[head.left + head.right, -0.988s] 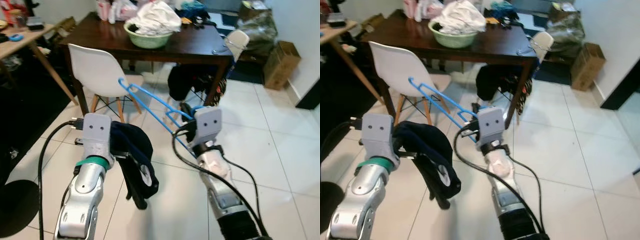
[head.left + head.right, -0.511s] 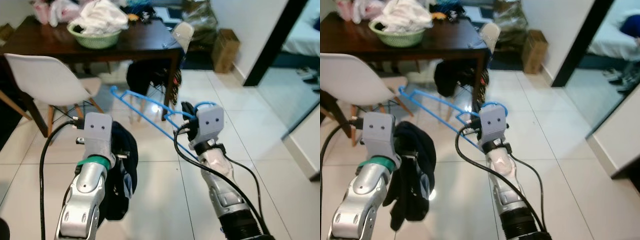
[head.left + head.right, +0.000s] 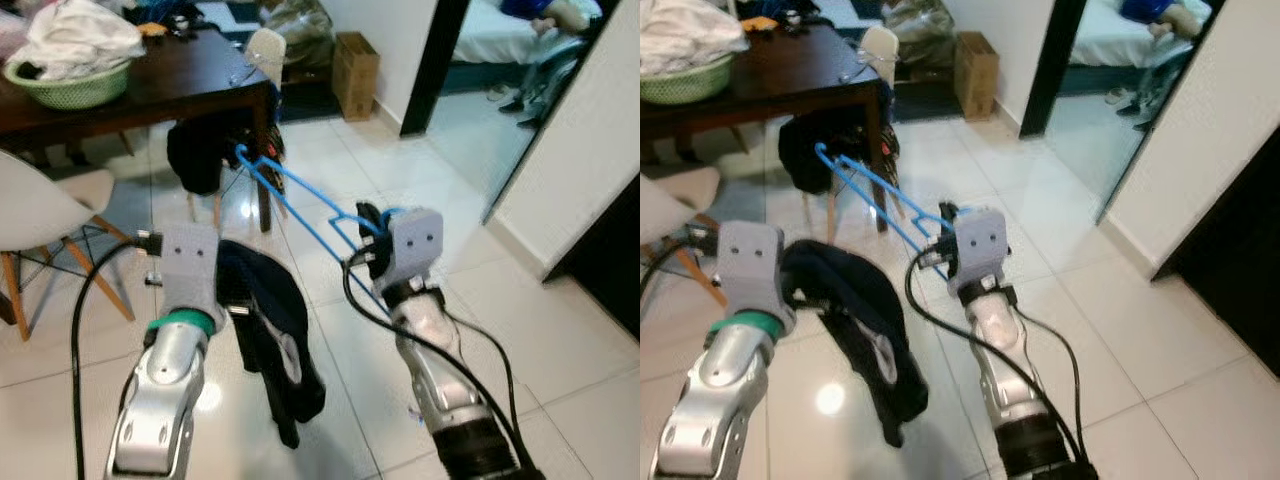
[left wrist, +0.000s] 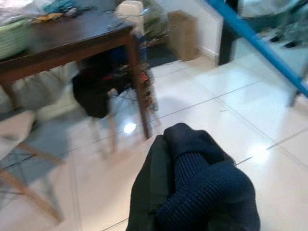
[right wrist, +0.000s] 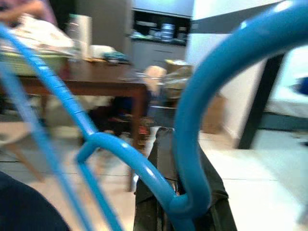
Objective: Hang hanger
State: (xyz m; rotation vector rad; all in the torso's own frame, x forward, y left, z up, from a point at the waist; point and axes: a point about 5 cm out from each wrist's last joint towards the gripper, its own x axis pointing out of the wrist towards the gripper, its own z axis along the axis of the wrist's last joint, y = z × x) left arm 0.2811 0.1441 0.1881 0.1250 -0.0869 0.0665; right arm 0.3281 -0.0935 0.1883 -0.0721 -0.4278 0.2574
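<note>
My right gripper (image 3: 366,238) is shut on a blue plastic hanger (image 3: 290,195), near its hook. The hanger's long bars slant up and away to the left, toward the table corner. In the right wrist view the blue hook (image 5: 192,110) curves close over the black fingers (image 5: 159,192). My left gripper (image 3: 236,300) is held at the same height to the left, shut on a dark navy knit garment (image 3: 275,340) that drapes over its fingers and hangs down toward the floor. This garment (image 4: 202,192) covers the fingers in the left wrist view.
A dark wooden table (image 3: 170,85) with a green laundry basket (image 3: 65,85) stands at the back left. A white chair (image 3: 35,210) is beside it, with dark clothes (image 3: 200,155) below. A cardboard box (image 3: 355,70) and a bedroom doorway (image 3: 480,90) lie ahead, a white wall (image 3: 585,150) to the right.
The camera has swung to the right: table and chair slid left and the doorway and wall came into view. Both grippers keep their hold, and the garment sways.
</note>
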